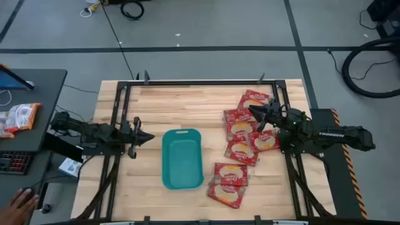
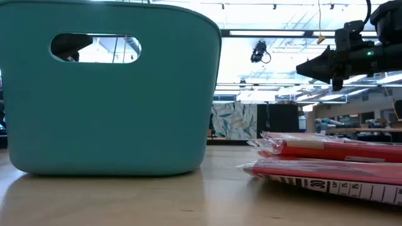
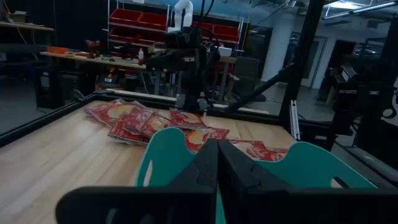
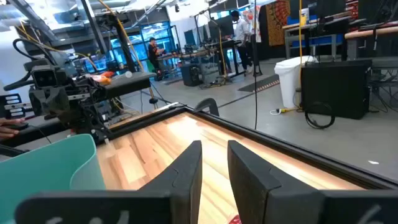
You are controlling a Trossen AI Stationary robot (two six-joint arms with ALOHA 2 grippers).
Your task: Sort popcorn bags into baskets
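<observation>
The teal basket [image 1: 182, 158] stands on its base at the table's middle; it fills the left of the low view [image 2: 107, 94], and its rim [image 3: 163, 148] shows in the left wrist view. Several red popcorn bags [image 1: 240, 150] lie flat and partly overlapping on the table's right half, from the far right down to the near edge [image 2: 333, 164] [image 3: 140, 119]. My left gripper [image 1: 147, 136] is shut and hovers just left of the basket. My right gripper [image 1: 255, 114] is open a little and hangs in the air above the far bags [image 2: 308, 66].
A black frame [image 1: 119, 94] runs around the table. A dark side table on the left carries an orange-and-white snack packet [image 1: 19, 117] and a keyboard; a person's hand [image 1: 22, 203] shows at its near edge. Bare wood lies between the left arm and the basket.
</observation>
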